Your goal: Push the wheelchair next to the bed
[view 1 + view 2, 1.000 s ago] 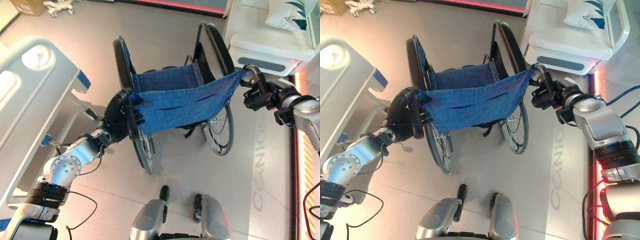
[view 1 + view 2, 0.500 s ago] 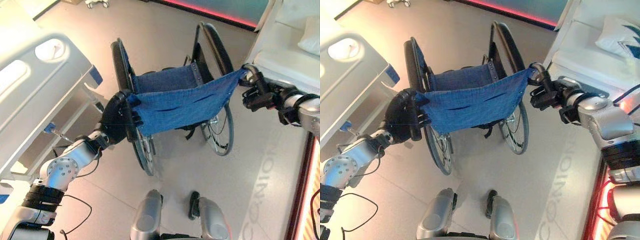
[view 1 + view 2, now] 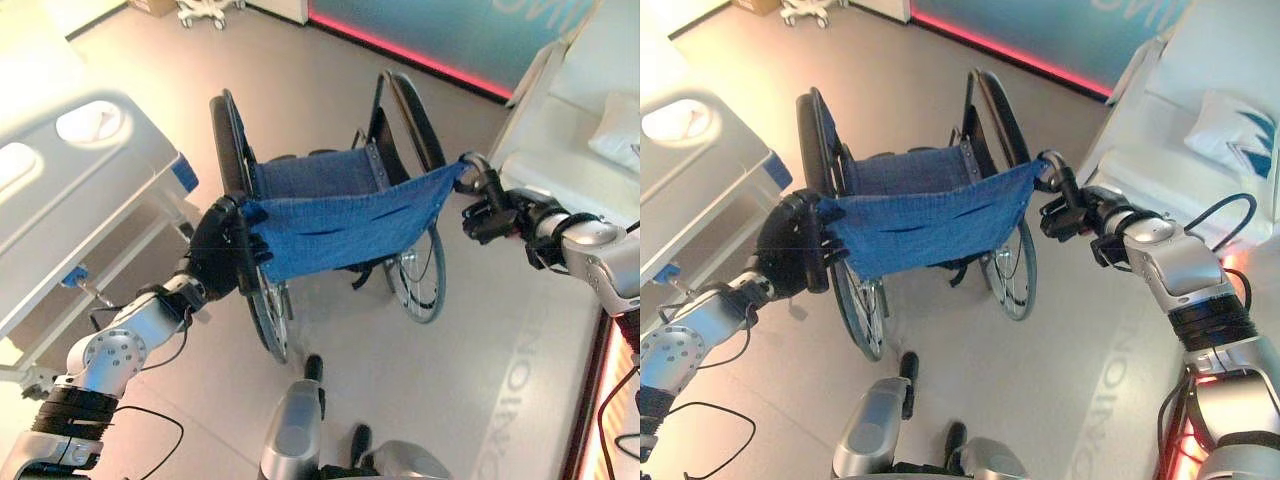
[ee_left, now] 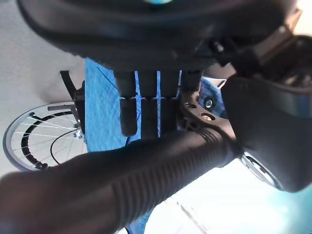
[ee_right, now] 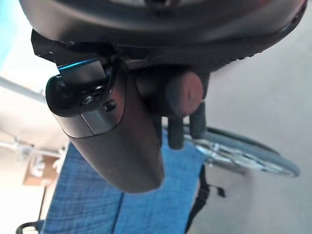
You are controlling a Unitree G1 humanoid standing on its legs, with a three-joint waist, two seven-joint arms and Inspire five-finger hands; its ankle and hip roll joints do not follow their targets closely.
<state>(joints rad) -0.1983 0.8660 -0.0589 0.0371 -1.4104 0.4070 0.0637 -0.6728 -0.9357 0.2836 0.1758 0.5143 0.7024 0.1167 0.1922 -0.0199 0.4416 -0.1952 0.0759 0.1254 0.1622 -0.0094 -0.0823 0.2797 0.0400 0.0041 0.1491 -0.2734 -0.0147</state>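
Wheelchair: black-framed folding wheelchair with blue fabric seat and backrest [image 3: 340, 210], standing on the pale grey floor [image 3: 470, 360] between two beds, spoked wheels down, backrest toward the robot.
Left hand: dark left hand [image 3: 222, 262] curled round the black ribbed left push handle [image 4: 146, 170]; fingers wrapped over the grip, seen against the blue cloth in the left wrist view.
Right hand: dark right hand [image 3: 1068, 215] closed round the black right push handle [image 5: 183, 92]; round grip end pokes out between thumb and fingers in the right wrist view.
Left bed: light grey hospital bed with moulded end panel and blue corner bumper [image 3: 90, 180], just beside the wheelchair's left wheel, apart from it.
Right bed: white bed [image 3: 1200, 110] carrying a white pillow with dark teal leaf print [image 3: 1230, 125], near the right hand.
Far wall: teal panel above a glowing red floor strip [image 3: 420, 55].
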